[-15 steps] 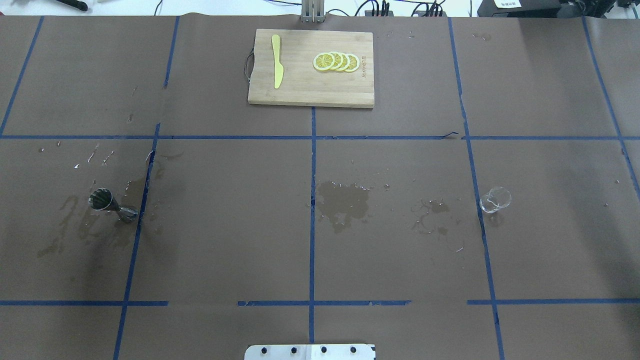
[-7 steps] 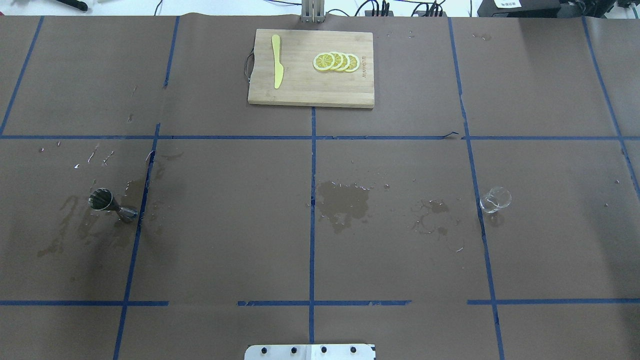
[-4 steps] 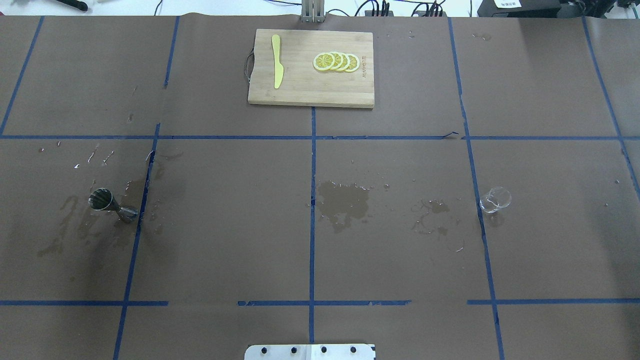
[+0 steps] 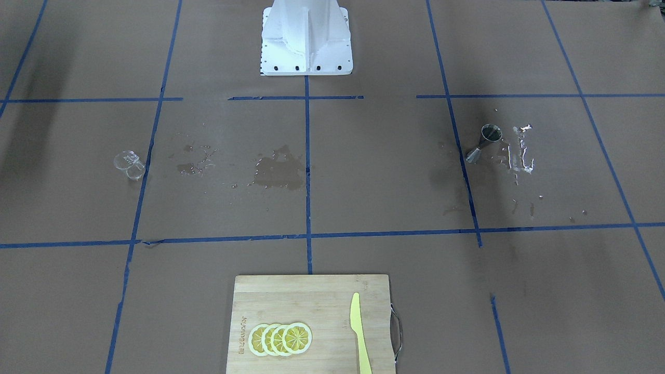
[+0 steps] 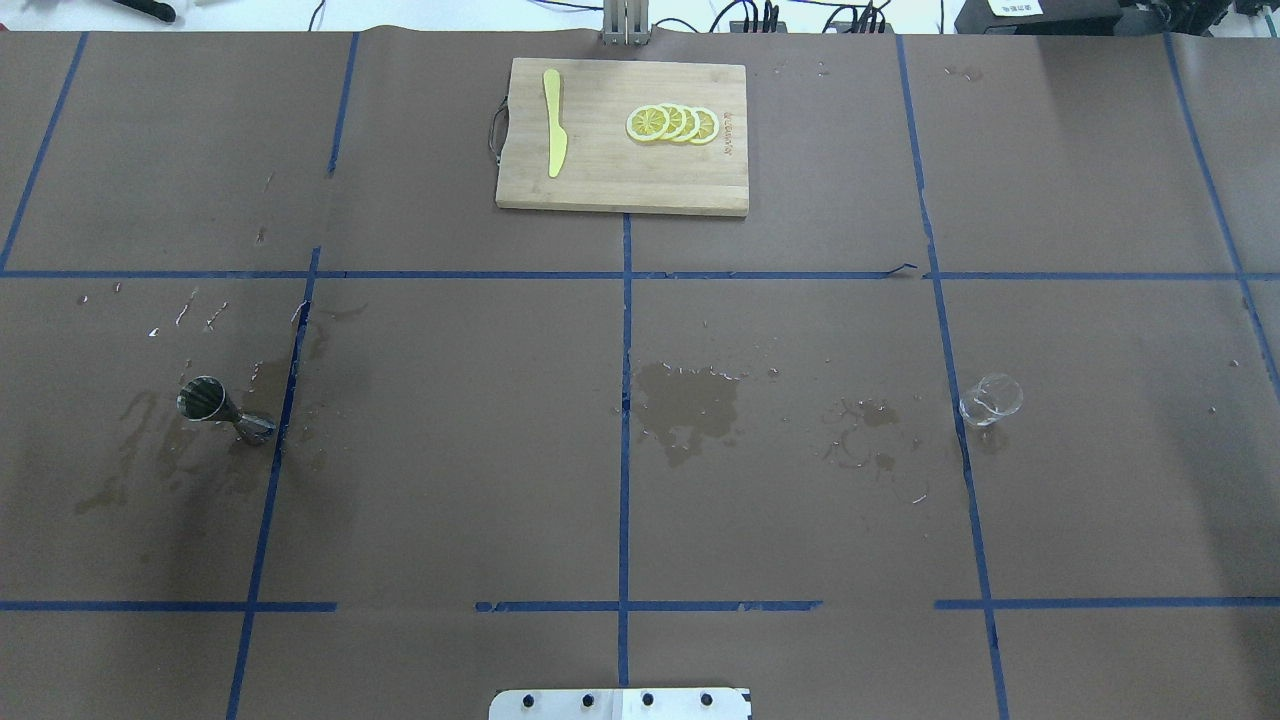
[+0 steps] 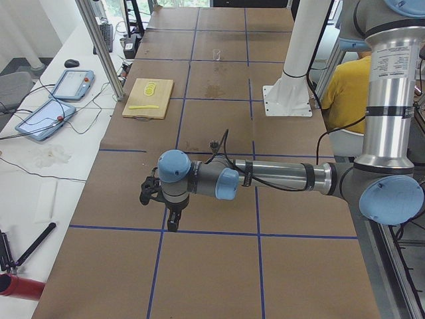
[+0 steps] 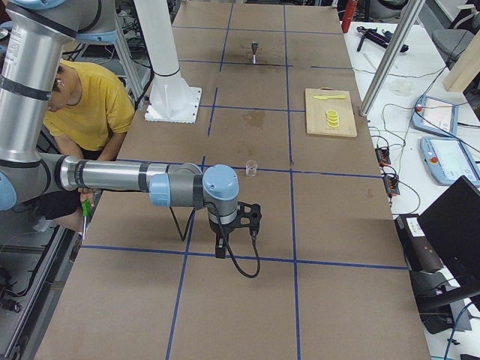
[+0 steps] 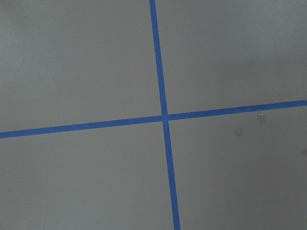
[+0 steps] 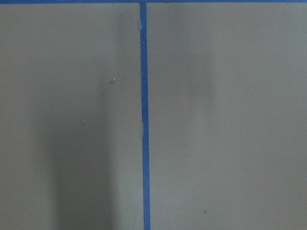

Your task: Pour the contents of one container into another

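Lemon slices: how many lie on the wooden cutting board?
4. The lemon slices overlap in one row on the cutting board, apart from the yellow knife. Only the end one shows whole; none seems hidden.

Robotics lab, not home or kitchen. Long desk [image 5: 450,450] wrapped in brown paper, marked into grid by blue tape lines [image 5: 624,480]. White pedestal [image 4: 306,36] bolted to desk; silver-and-blue jointed robot arm [image 6: 279,178] stretched over it. Blue-edged touchscreen control pendant [image 6: 70,84], black cables [image 5: 745,18], aluminium frame post [image 6: 98,46], black laptop [image 7: 456,225] seen alongside. Person in yellow shirt [image 7: 86,105] seated behind robot.
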